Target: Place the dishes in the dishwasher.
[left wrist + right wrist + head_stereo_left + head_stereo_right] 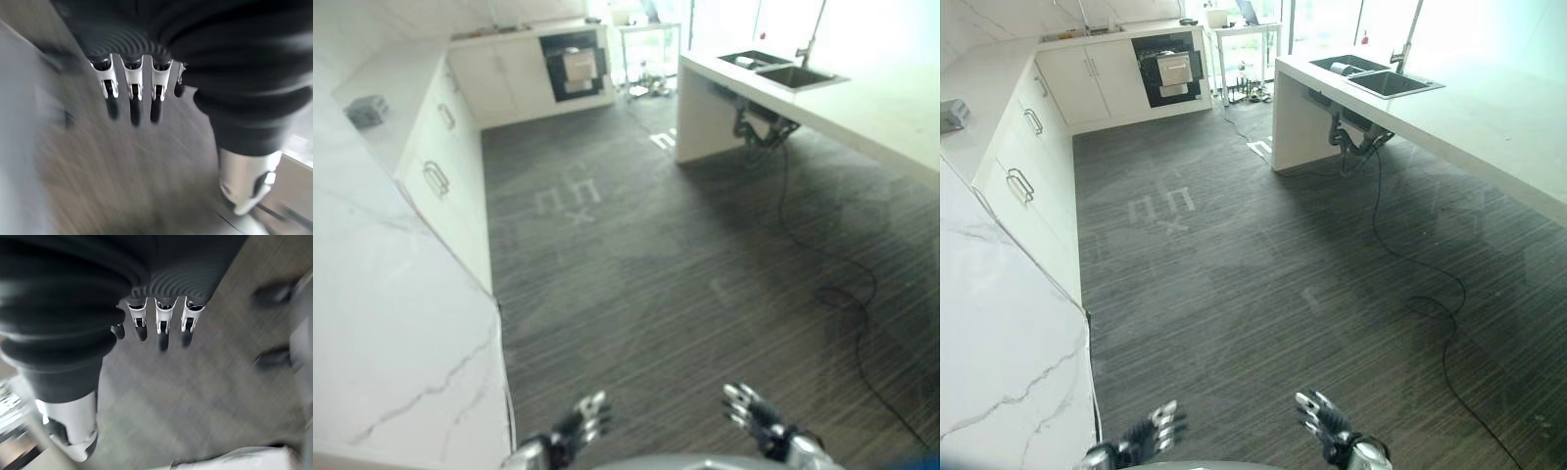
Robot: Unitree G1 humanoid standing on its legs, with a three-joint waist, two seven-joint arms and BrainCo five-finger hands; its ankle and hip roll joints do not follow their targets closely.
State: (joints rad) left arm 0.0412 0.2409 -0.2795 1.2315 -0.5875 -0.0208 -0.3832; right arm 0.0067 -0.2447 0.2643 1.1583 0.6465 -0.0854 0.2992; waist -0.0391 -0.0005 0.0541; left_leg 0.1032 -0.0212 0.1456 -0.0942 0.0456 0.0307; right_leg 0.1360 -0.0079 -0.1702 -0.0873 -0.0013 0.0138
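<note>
Grey ribbed carpet (1263, 294) spans the room; marble counter (999, 372) lower left, steel sink (1386, 83) upper right. Left hand (1151, 434) and right hand (1327, 419) hang relaxed, empty.

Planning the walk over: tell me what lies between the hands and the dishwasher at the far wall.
In the right eye view, bare grey carpet with faint floor marks stretches from both hands to the dishwasher.

left hand (579, 423) | right hand (751, 408) | silver fingers, dark tips, ribbed covers
</note>
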